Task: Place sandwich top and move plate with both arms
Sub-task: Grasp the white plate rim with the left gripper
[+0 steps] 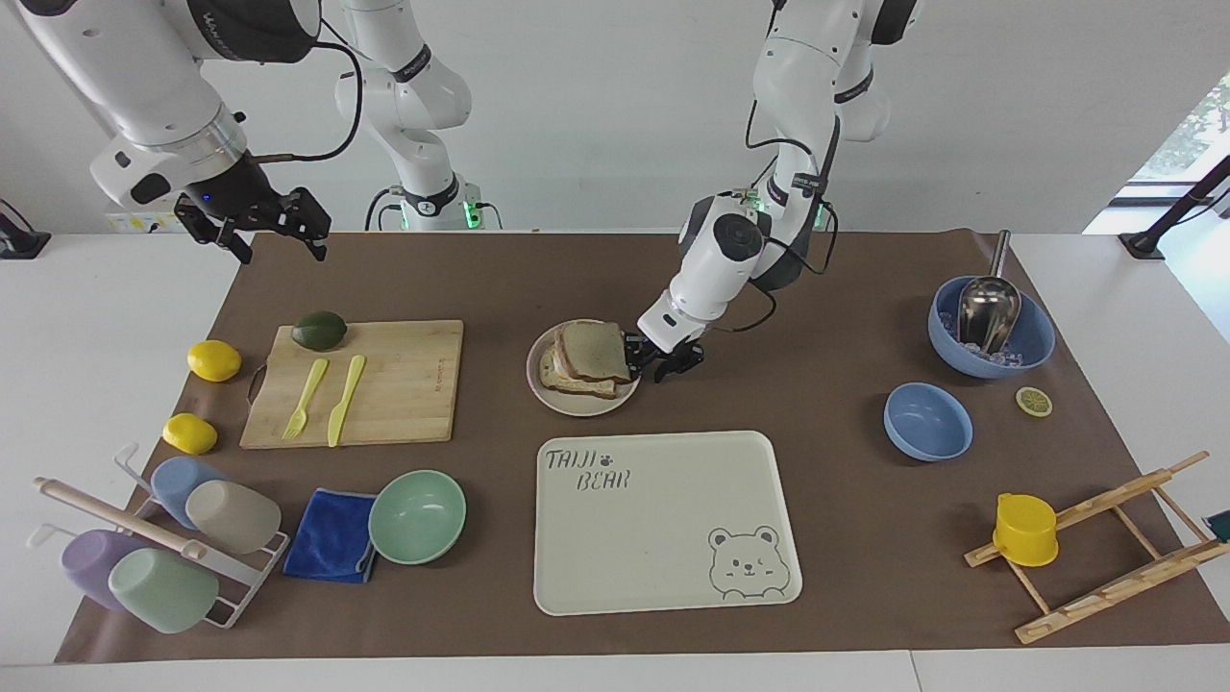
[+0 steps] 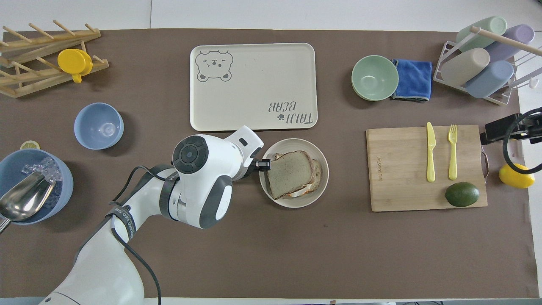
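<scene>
Facing view: left tool (image 1: 642,358) pinches the top (image 1: 593,350), raising that edge so the slice tilts over the lower bread. Overhead flattens this tilt; top (image 2: 291,173) just reads shifted off the stack, toward 9 o'clock. Plate (image 1: 582,405): round, shallow, beige, mid-bench. Top: square, speckled, brown crust. Right tool (image 1: 258,229) waits with fingers spread, empty, above the bench's edge.

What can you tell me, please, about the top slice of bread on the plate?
The sandwich top is a square slice of pale speckled bread with a brown crust and no topping. It sits tilted on the lower sandwich layers in the plate, its edge toward the left arm's end raised. The left gripper is at that edge and seems to hold it.
</scene>
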Controlling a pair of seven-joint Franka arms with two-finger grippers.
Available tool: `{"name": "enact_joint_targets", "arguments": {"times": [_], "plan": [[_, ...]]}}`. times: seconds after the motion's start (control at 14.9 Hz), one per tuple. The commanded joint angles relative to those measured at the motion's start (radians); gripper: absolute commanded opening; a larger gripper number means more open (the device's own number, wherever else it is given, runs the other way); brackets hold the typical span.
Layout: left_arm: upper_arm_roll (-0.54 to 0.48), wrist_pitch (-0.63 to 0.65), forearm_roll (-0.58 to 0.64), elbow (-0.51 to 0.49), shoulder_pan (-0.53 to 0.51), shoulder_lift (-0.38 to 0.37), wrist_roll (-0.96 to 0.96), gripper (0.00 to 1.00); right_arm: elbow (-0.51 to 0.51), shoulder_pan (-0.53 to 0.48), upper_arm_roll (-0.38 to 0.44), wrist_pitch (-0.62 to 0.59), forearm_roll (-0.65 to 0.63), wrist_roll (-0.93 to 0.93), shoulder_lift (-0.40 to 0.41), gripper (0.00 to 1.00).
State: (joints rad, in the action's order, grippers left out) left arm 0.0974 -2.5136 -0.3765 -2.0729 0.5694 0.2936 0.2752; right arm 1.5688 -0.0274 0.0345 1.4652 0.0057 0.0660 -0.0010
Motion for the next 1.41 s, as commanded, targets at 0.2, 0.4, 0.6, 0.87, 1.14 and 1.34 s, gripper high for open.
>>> {"name": "enact_joint_targets", "arguments": {"times": [0.2, 0.4, 0.6, 0.87, 1.14, 1.34], "plan": [[-0.015, 0.009, -0.012, 0.000, 0.018, -0.002, 0.007, 0.24, -0.033, -0.006, 0.004, -0.032, 0.023, -0.015, 0.021, 1.00], [-0.015, 0.027, -0.012, 0.004, 0.014, -0.005, 0.006, 0.03, -0.030, -0.002, 0.004, -0.022, 0.020, -0.009, 0.019, 1.00], [-0.013, 0.058, -0.012, 0.008, 0.007, -0.013, 0.007, 0.00, -0.027, 0.000, 0.004, -0.019, 0.020, 0.026, 0.019, 1.00], [-0.015, 0.061, -0.045, 0.008, 0.006, -0.014, 0.010, 0.00, -0.027, -0.003, 0.004, -0.031, 0.022, 0.032, 0.018, 1.00], [-0.015, 0.099, -0.067, 0.010, -0.014, -0.042, 0.021, 0.00, -0.027, 0.000, 0.004, -0.035, 0.022, 0.032, 0.018, 1.00], [-0.015, 0.157, -0.067, 0.039, -0.058, -0.060, 0.019, 0.00, -0.027, 0.000, 0.004, -0.040, 0.020, 0.032, 0.018, 1.00]]}}
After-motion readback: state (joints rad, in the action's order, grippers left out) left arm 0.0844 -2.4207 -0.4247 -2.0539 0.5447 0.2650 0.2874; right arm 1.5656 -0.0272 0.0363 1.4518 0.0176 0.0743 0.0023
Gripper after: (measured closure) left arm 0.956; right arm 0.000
